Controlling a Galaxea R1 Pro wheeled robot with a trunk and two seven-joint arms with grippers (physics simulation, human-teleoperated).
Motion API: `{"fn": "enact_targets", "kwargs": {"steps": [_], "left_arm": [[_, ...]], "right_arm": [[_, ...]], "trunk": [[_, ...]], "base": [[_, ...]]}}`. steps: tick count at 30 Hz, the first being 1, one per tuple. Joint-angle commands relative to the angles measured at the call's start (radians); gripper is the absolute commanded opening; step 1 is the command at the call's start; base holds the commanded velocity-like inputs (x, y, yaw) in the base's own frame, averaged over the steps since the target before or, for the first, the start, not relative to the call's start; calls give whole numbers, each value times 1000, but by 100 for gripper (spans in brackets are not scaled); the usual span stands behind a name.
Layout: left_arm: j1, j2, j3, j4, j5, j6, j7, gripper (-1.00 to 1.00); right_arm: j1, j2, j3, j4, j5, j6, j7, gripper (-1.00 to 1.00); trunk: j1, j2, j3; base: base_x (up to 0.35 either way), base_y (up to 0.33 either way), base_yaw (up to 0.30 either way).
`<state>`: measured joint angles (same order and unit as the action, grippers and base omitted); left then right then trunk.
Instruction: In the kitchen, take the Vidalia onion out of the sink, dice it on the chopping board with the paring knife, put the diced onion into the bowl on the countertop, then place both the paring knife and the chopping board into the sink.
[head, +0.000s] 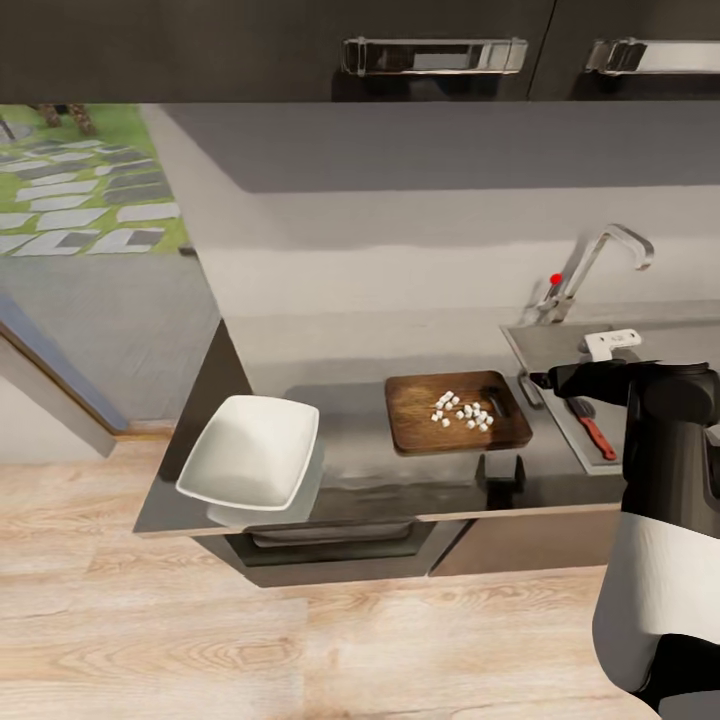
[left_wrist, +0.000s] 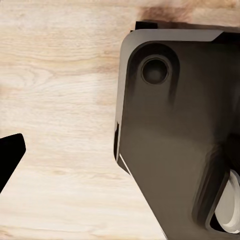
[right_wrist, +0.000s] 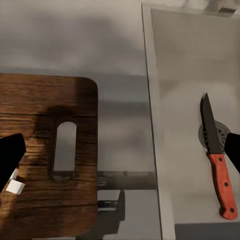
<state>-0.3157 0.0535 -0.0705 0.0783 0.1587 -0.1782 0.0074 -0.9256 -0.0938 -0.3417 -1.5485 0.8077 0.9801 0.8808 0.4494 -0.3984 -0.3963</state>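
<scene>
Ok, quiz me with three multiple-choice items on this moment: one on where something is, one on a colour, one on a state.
1. Where does the paring knife lie?
A. on the chopping board
B. in the sink
C. in the bowl

2. What colour is the knife's handle?
A. red
B. black
C. white

3. What state is the bowl in?
A. holding the diced onion
B. upside down
C. empty

Answers:
1 B: the right wrist view shows the knife on the sink floor, its blade over the drain.
2 A: the handle is red with dark rivets.
3 C: the diced onion lies on the chopping board, while the bowl on the countertop shows bare white inside.
</scene>
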Motion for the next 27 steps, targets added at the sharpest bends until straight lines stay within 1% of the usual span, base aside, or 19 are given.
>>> {"fn": "enact_targets", "kwargs": {"steps": [1, 6, 17, 27], "left_arm": [[-2, 0, -8, 5, 8, -7, 0, 100], [-2, 0, -8, 5, 8, -7, 0, 100], [-2, 0, -8, 5, 8, -7, 0, 100], [-2, 0, -8, 5, 8, -7, 0, 100]], "right_arm": [[-1, 0, 0, 0, 10, 3, 10, 100], [-1, 0, 0, 8, 10, 3, 9, 100], [2, 2, 0, 9, 10, 3, 9, 100], [4, 2, 0, 32, 10, 2, 8, 100]], "trunk": [[1, -2, -2], [1, -2, -7], [1, -2, -25], [1, -2, -41]], "base": [[90, -88, 0], [103, -89, 0], [5, -5, 0], [0, 0, 0]]}}
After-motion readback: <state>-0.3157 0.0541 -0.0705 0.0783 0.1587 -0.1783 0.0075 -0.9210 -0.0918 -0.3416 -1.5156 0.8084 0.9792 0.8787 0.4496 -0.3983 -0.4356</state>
